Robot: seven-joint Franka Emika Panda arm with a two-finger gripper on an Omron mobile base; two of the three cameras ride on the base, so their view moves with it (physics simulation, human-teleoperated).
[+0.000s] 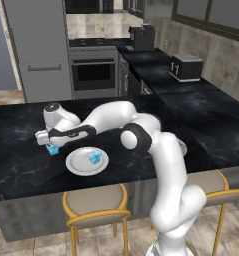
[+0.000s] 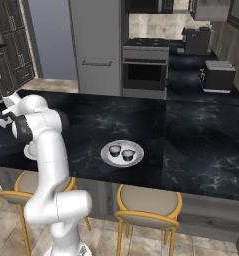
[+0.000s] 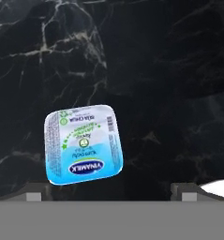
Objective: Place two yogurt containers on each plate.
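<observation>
my jaws stand wide apart above the blue yogurt cup (image 3: pixel 83 144) on the surface (image 3: pixel 169 70); it sits off-centre, so closing now could nudge it aside.

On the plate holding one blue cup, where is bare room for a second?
The left plate is bare on its left half; its blue yogurt cup sits right of centre. The other plate is crowded by two dark yogurt cups. A blue cup lies on the counter.

The arm hides most of the far plate (image 1: pixel 182 146) (just a rim sliver shows).
</observation>
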